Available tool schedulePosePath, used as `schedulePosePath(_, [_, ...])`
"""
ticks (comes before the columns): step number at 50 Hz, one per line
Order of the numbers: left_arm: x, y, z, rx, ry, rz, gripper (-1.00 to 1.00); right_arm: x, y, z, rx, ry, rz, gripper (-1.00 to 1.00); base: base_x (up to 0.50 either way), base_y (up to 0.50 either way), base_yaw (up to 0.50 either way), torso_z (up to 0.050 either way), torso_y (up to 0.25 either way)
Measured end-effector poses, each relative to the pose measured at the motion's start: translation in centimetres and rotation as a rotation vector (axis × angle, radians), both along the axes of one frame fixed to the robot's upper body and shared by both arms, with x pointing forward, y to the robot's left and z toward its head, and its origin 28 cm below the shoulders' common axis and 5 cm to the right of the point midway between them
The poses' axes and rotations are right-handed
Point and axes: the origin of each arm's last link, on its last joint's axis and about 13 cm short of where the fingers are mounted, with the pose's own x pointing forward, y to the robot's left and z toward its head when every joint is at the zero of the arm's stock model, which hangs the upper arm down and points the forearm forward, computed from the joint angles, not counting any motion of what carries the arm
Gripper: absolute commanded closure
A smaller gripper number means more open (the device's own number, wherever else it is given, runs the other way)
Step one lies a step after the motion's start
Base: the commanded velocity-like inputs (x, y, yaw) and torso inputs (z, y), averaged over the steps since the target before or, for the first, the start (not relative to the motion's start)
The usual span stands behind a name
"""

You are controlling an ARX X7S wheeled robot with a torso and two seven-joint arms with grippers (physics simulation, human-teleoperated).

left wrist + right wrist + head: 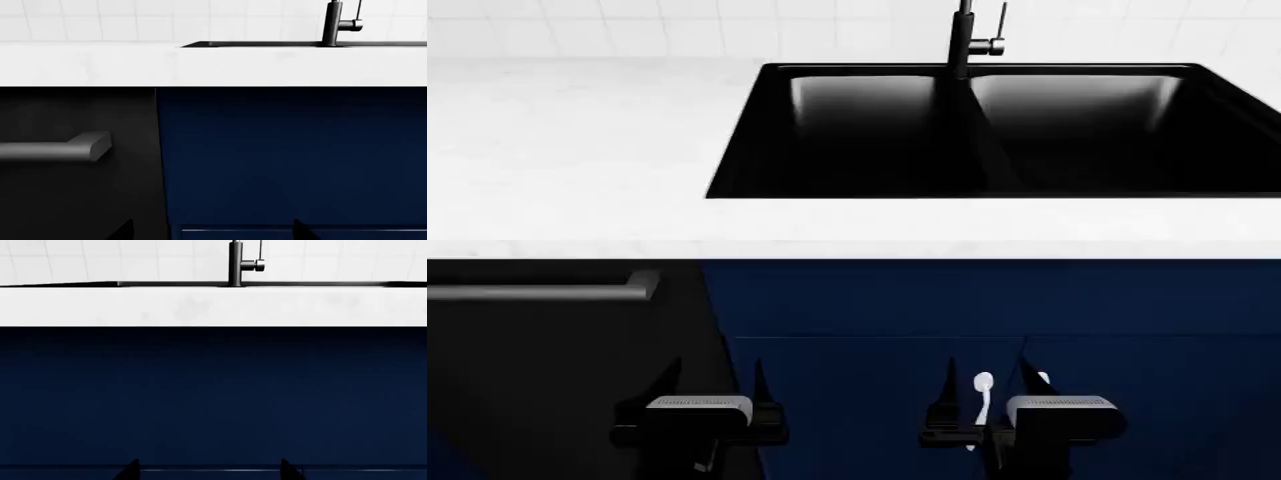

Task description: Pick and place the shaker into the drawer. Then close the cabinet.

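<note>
Both grippers hang low in the head view, in front of the cupboards under the bench (574, 150). Left gripper (714, 395), at the lower left of the frame, has its fingers apart and nothing between them; it sits on the seam between the black appliance front (547, 380) and the navy cabinet (868, 300). Right gripper (988, 385), at lower centre, is also spread and empty, with a slim white handle (982, 395) showing between its fingertips, probably just behind them, though depth is hard to judge here.

No shaker shows in any view: not on the bench, not in the black sink (868, 130) under the tap (965, 35), so I cannot say where it is. No drawer is pulled out either; the cabinet face looks flat and shut.

My reading is that the job has barely begun. The chief risk is reaching blind: moving an arm toward the cabinet without first finding the shaker could knock the handle or the panel. The left gripper could also catch the grey bar handle (541, 291) of the appliance by mistake.
</note>
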Motion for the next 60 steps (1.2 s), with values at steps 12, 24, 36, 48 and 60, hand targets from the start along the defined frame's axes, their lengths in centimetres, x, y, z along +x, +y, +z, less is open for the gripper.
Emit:
schedulePosePath(12, [0.1, 0.0, -0.1, -0.006, 0.011, -0.002, -1.00, 0.0, 0.0, 0.0, -0.006, -0.002, -0.005, -1.00, 0.00, 0.42, 0.00, 0.000, 0.000])
schedulePosePath(24, [0.2, 0.0, -0.2, -0.018, 0.023, 0.001, -1.00, 0.0, 0.0, -0.1, -0.008, 0.002, -0.005, -1.00, 0.00, 0.50, 0.00, 0.000, 0.000])
schedulePosePath(36, [9.8, 2.1, 12.9, 0.069, -0.177, -0.048, -1.00, 9.6, -1.4, 13.2, -0.013, -0.178, 0.034, -1.00, 0.00, 0.00, 0.00, 0.000, 0.000])
schedulePosePath(48, [18.5, 2.1, 40.8, 0.269, -0.415, -0.055, -1.00, 17.3, -1.8, 42.3, -0.079, -0.458, 0.053, -1.00, 0.00, 0.00, 0.00, 0.046, 0.017])
schedulePosePath(60, [14.8, 3.3, 50.2, 0.296, -0.367, -0.004, -1.00, 12.2, -1.6, 53.3, -0.127, -0.489, 0.087, -1.00, 0.00, 0.00, 0.00, 0.050, 0.015])
